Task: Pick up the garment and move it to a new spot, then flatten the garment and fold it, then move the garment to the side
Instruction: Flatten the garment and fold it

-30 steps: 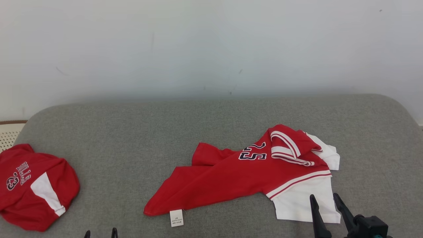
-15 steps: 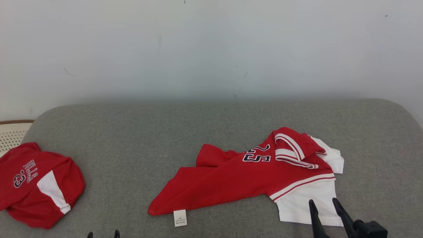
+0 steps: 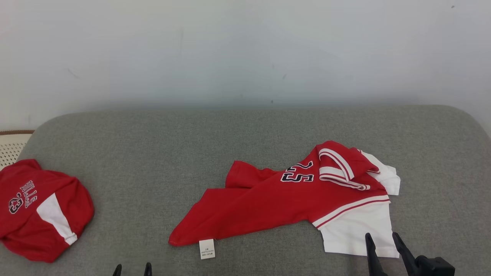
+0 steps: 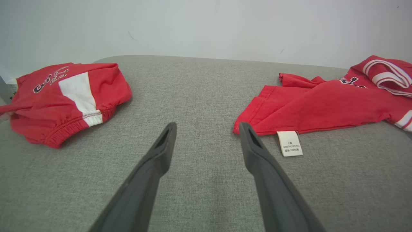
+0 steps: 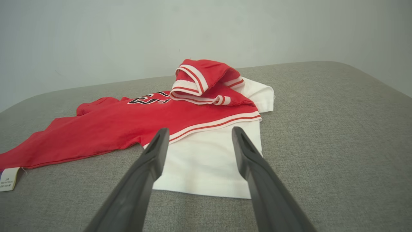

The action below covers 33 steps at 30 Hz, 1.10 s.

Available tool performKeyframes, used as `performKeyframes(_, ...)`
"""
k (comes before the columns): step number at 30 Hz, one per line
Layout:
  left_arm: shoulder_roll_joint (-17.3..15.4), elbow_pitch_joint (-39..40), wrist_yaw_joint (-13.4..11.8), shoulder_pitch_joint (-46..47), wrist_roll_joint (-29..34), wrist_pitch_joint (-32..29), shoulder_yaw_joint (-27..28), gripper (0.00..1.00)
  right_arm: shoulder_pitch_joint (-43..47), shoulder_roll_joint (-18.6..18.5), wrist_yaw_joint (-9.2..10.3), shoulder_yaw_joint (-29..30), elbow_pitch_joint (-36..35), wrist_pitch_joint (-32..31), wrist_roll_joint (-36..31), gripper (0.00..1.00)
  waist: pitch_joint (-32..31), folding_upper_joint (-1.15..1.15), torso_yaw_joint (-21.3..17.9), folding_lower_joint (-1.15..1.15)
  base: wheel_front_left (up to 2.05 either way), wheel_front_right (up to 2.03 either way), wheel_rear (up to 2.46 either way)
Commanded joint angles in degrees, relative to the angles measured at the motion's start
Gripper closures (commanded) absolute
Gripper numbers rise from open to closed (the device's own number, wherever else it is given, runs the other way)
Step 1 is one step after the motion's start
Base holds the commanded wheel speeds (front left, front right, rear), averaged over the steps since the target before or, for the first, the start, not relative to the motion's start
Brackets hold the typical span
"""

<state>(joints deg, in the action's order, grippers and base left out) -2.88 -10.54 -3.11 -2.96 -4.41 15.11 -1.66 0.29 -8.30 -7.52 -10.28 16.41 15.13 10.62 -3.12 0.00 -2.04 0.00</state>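
While spread wide and gripping nothing: left pincer [image 4: 206,129], over bare grey surface [image 3: 153,153]. To its left, well apart, a bundled red piece [image 4: 64,100]; open room straight ahead. Just off its right fingertip, the garment's [image 3: 276,203] red hem corner and white label [image 4: 289,143]. Further right, right pincer [image 5: 196,132], equally agape and empty, tips above the garment's white near edge.

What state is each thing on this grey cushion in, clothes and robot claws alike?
Red-and-white jersey shirt: crumpled, partly spread, collar end folded over, unheld.
Red bundled garment with white stripe: heaped at the cushion's left edge, untouched.
Left gripper: open, empty.
Right gripper: open, empty, fingers aimed at the shirt's white sleeve.
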Motion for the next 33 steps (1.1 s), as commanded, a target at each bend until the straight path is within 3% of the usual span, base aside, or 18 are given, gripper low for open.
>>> performKeyframes(1,0.0,-0.5,0.2,0.8,-0.5,0.1,-0.3,0.0,-0.9,0.2,0.06,0.3,0.5,0.0,0.2,0.0,0.9,0.0,-0.2,0.0,0.0,0.0,0.0)
performKeyframes(19,0.0,-2.4,1.4,7.8,-1.4,0.1,-5.7,0.0,-6.4,4.0,0.06,11.9,10.5,0.0,1.0,0.0,10.5,0.0,0.2,0.0,0.0,0.0,0.0)
performKeyframes(27,0.0,-2.4,1.8,8.1,-1.1,0.1,-5.3,0.0,-7.1,4.5,0.06,11.8,13.7,0.0,2.5,0.0,11.2,0.0,0.7,0.0,0.0,0.0,0.0)
performKeyframes(28,0.0,-2.4,1.9,8.2,-1.0,0.1,-5.1,0.0,-7.4,4.5,0.06,11.6,14.1,0.0,3.0,0.4,11.2,0.0,0.6,0.0,0.0,0.0,0.0)
performKeyframes(29,0.0,-2.4,2.0,8.2,-0.9,0.1,-5.1,0.0,-7.5,4.5,0.06,11.5,14.3,0.0,3.2,0.62,11.2,0.0,0.6,0.0,0.0,0.0,0.0)
performKeyframes(30,0.0,-2.4,2.0,8.2,-0.9,0.1,-5.1,0.0,-7.5,4.5,0.06,11.5,14.3,0.0,3.2,0.62,11.2,0.0,0.6,0.0,0.0,0.0,0.0)
performKeyframes(31,0.0,-2.4,1.9,8.2,-0.9,0.1,-5.1,0.0,-7.6,4.4,0.06,11.5,14.4,0.0,3.3,0.69,11.1,0.0,0.6,0.0,0.0,0.0,0.0)
performKeyframes(32,0.0,-2.4,1.9,8.3,-0.9,0.1,-5.0,0.0,-7.6,4.3,0.06,11.4,14.5,0.0,3.5,0.85,11.1,0.0,0.5,0.0,0.0,0.0,0.0)
performKeyframes(33,0.0,-2.4,2.0,8.3,-0.8,0.1,-5.0,0.0,-7.7,4.3,0.06,11.5,14.5,0.0,3.7,0.93,11.1,0.0,0.5,0.0,0.0,0.0,0.0)
